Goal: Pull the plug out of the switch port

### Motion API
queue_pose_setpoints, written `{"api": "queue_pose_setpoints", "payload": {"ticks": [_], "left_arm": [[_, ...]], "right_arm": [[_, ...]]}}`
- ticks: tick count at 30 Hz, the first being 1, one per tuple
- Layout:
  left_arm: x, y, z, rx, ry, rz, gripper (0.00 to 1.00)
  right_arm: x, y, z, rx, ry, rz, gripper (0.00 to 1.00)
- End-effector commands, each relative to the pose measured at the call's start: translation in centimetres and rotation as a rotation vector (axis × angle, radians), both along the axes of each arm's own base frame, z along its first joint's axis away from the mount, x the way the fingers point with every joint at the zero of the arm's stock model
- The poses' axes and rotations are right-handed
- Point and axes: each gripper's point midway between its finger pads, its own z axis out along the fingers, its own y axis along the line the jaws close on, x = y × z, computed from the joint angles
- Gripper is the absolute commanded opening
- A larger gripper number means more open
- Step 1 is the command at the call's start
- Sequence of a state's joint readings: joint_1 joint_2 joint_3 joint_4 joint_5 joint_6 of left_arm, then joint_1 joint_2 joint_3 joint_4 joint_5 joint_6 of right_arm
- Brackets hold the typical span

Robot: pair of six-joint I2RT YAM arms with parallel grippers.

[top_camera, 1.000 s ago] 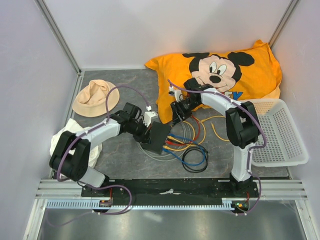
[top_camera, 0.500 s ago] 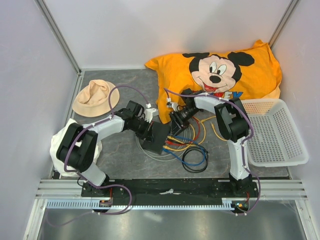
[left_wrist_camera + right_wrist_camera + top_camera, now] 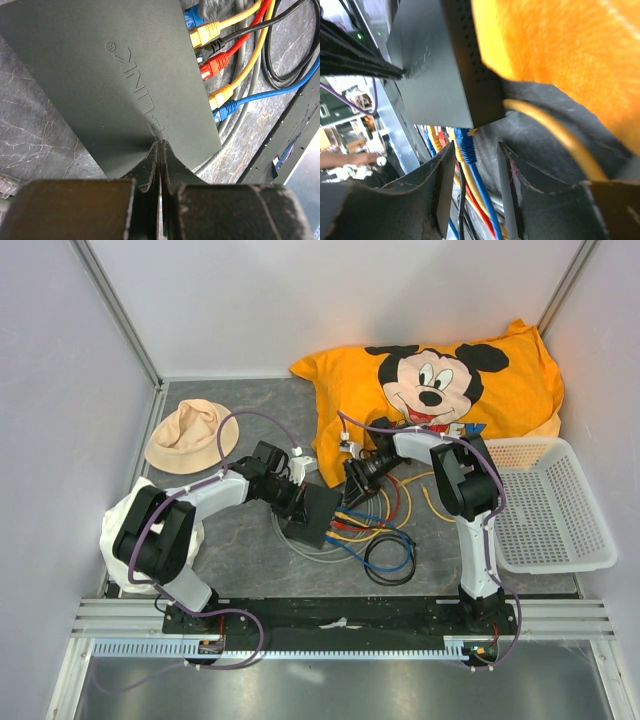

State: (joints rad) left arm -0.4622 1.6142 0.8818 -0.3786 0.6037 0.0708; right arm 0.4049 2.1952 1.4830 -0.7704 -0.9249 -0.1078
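Observation:
The switch (image 3: 320,512) is a flat dark grey box on the mat, with several coloured cables plugged into its right side. In the left wrist view its top (image 3: 110,75) shows blue, yellow, black and red plugs (image 3: 215,64) in a row. My left gripper (image 3: 297,502) is shut, its tips (image 3: 160,146) pressed against the switch's top face. My right gripper (image 3: 352,486) is open at the port side. In the right wrist view its jaws (image 3: 472,150) straddle a blue plug (image 3: 466,145) seated in the end port of the switch (image 3: 440,65), without touching it.
An orange Mickey Mouse pillow (image 3: 450,380) lies just behind the switch and fills the upper right of the right wrist view (image 3: 560,55). Loose cable loops (image 3: 385,550) lie to the right of the switch. A white mesh basket (image 3: 555,505) stands at right, a tan hat (image 3: 190,435) and a white cloth (image 3: 130,510) at left.
My right arm folded in and brought its gripper down to the switch's port side. My left arm's elbow shifted while its gripper stayed on the switch.

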Motion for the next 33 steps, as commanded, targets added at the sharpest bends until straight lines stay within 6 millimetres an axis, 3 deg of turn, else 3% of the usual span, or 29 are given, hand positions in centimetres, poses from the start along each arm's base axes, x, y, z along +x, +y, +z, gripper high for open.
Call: {"api": "queue_pose_setpoints", "payload": {"ticks": [1, 7, 14, 21, 26, 33], "left_arm": [[0.3, 0.4, -0.8, 0.044, -0.003, 0.019, 0.02], [0.3, 0.3, -0.9, 0.047, 0.0, 0.016, 0.02], [0.3, 0.3, -0.9, 0.045, 0.0, 0.015, 0.02], [0.3, 0.2, -1.0, 0.046, 0.002, 0.014, 0.02], [0.3, 0.3, -0.9, 0.047, 0.0, 0.016, 0.01], [0.3, 0.2, -0.9, 0.045, 0.0, 0.015, 0.02]], "right_arm": [[1.7, 0.7, -0.3, 0.058, -0.013, -0.042, 0.46], [1.6, 1.3, 0.9, 0.109, 0.004, -0.037, 0.44], [0.5, 1.2, 0.9, 0.117, 0.065, 0.002, 0.41], [0.7, 1.2, 0.6, 0.105, 0.057, 0.0, 0.41], [0.5, 1.7, 0.8, 0.115, 0.058, 0.013, 0.47], [0.6, 2.4, 0.8, 0.1, 0.037, 0.025, 0.45]]}}
